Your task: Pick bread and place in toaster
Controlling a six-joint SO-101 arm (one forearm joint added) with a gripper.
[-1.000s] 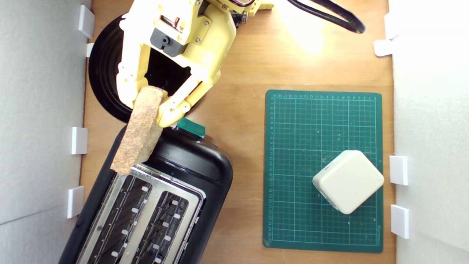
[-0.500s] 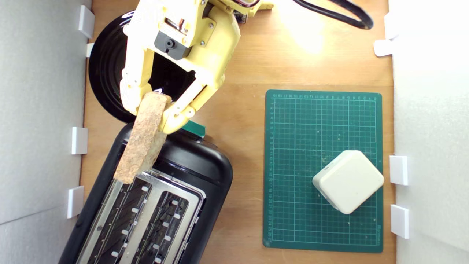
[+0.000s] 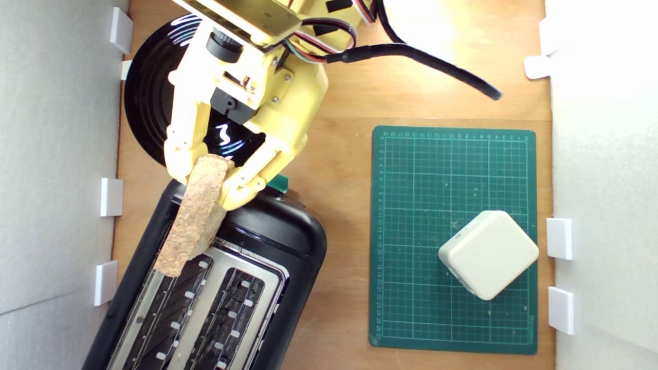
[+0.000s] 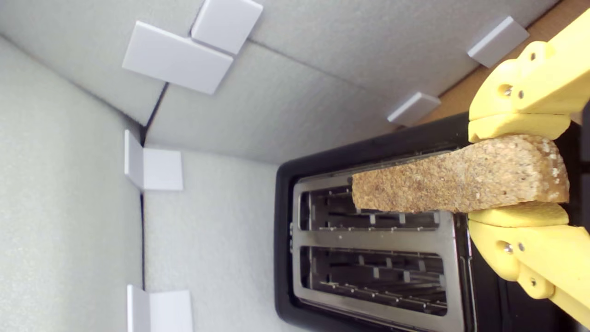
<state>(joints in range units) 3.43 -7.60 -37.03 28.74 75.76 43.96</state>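
My yellow gripper (image 3: 208, 174) is shut on the bread (image 3: 193, 218), a brown crusty slice held on edge by one end. The slice reaches out over the black toaster (image 3: 288, 241), above the end of the slot nearer the exterior view's left. In the wrist view the bread (image 4: 454, 177) lies pinched between my two fingers (image 4: 518, 127), hanging over one slot of the toaster (image 4: 368, 263); both slots look empty. The teal lever (image 3: 280, 181) peeks out beside my gripper.
A round black plate (image 3: 146, 103) lies behind my arm. A green cutting mat (image 3: 452, 169) at the exterior view's right carries a cream-white block (image 3: 488, 254). White foam walls with clips (image 3: 111, 197) close in both sides; the toaster stands close to the left wall.
My arm has come forward, toward the toaster. The bread's free end now lies farther over the left slot.
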